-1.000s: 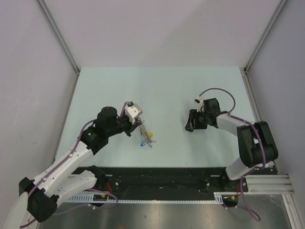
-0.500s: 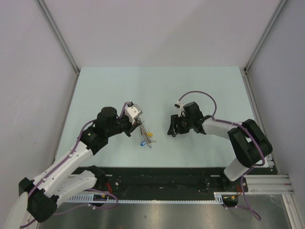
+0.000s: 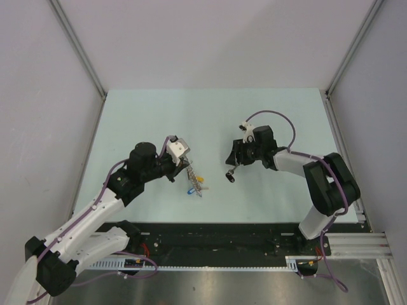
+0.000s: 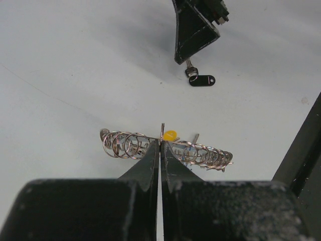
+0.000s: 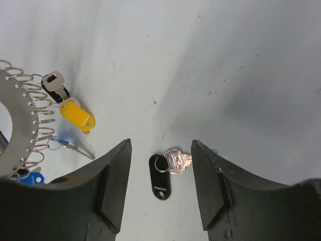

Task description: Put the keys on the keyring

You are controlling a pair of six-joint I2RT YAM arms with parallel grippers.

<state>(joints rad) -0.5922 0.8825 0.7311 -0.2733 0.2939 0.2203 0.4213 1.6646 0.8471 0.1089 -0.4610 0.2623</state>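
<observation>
Right arm has swung in toward centre. Right gripper point(image 5: 160, 146) fingers apart, black key point(image 5: 160, 183) flat on table point(image 5: 251, 75) between them, tag lengthwise along fingers, blade crosswise. Left gripper point(image 4: 160, 145) clamped on keyring point(image 4: 125, 143), close by.

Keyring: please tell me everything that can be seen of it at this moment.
The keyring is a flat grey metal band around a round central hole, its outer edge lined with small wire loops. The left gripper holds it, fingers shut on its rim, so the left wrist view shows it edge-on. A yellow-tagged key, a blue-tagged key and a black-tagged key lie by its loops; whether each is threaded on cannot be told.
</observation>
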